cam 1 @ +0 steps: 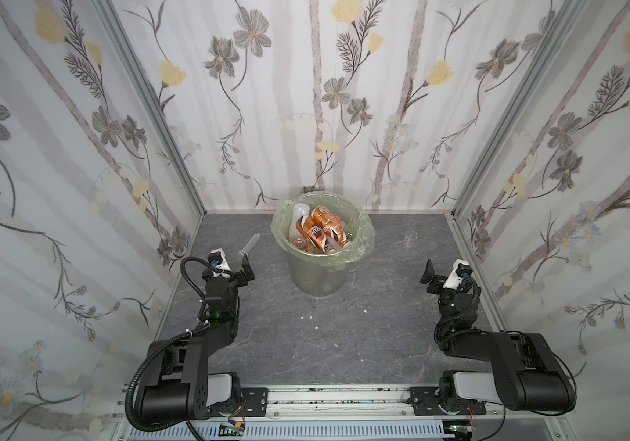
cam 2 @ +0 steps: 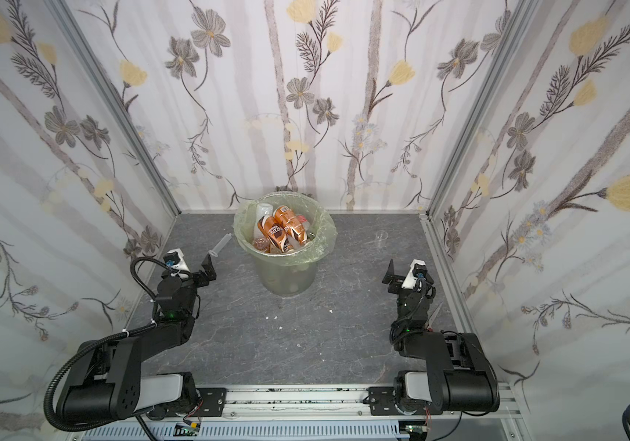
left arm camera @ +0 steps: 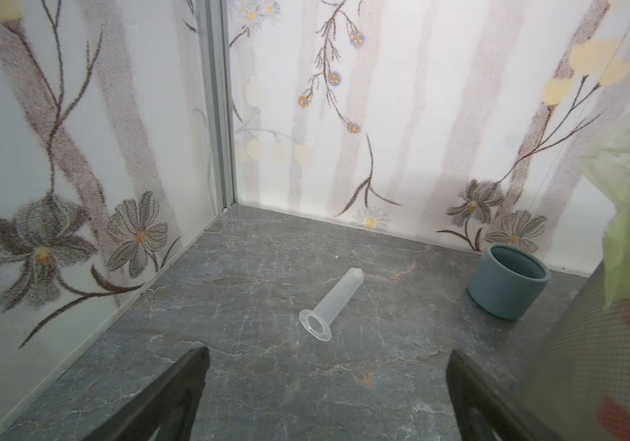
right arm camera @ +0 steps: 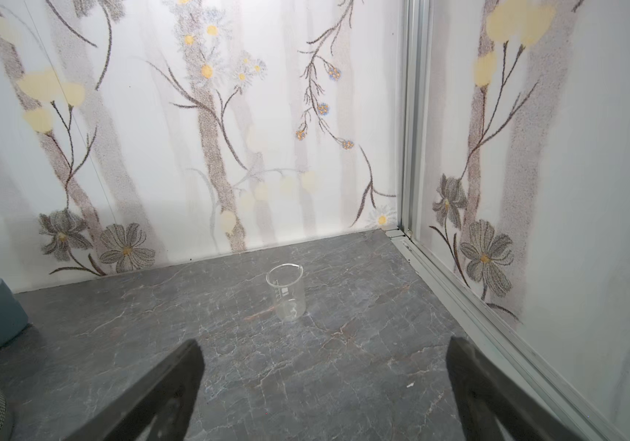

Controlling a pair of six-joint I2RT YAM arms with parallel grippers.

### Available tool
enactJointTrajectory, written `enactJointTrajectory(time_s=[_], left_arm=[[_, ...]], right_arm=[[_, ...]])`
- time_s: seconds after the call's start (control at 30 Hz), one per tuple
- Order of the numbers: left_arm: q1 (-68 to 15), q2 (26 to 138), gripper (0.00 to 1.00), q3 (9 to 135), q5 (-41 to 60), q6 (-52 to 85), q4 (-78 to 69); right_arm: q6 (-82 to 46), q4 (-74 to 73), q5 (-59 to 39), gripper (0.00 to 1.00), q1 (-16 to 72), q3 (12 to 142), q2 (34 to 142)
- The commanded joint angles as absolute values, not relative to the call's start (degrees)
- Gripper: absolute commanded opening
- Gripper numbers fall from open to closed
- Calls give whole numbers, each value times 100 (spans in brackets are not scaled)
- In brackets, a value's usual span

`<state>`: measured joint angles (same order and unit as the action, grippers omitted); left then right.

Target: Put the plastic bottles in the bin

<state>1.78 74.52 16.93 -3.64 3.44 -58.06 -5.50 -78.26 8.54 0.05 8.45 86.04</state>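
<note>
My left gripper [left arm camera: 327, 353] and right gripper [right arm camera: 324, 340] both stand spread and empty, at mid-left and mid-right in both top views. Centre frame, the bin [cam 1: 319, 275] holds the plastic bottles [cam 1: 323, 229], heaped to its rim. On the table I see a syringe, a beaker and a teal cup, so I judge the sorting done. Next I need only check for strays.
</note>
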Motion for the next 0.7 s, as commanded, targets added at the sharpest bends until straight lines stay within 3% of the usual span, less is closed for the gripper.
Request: enactJointTrajectory(time_s=[0.0, 0.23, 0.37, 0.67], left_arm=[[155, 7487, 100, 1612, -219, 537, -6043], [97, 8165, 100, 1254, -149, 521, -7048], [52, 9106, 100, 1271, -173, 480, -7873], [16, 9090, 100, 1164, -461, 543, -8082]], right_arm=[[-466, -7996, 1006, 100, 35, 894, 8642], [-466, -8001, 1019, 100, 44, 892, 8648], [-466, -7996, 1028, 100, 48, 902, 8648], [-431, -7821, 984, 100, 70, 996, 8648]])
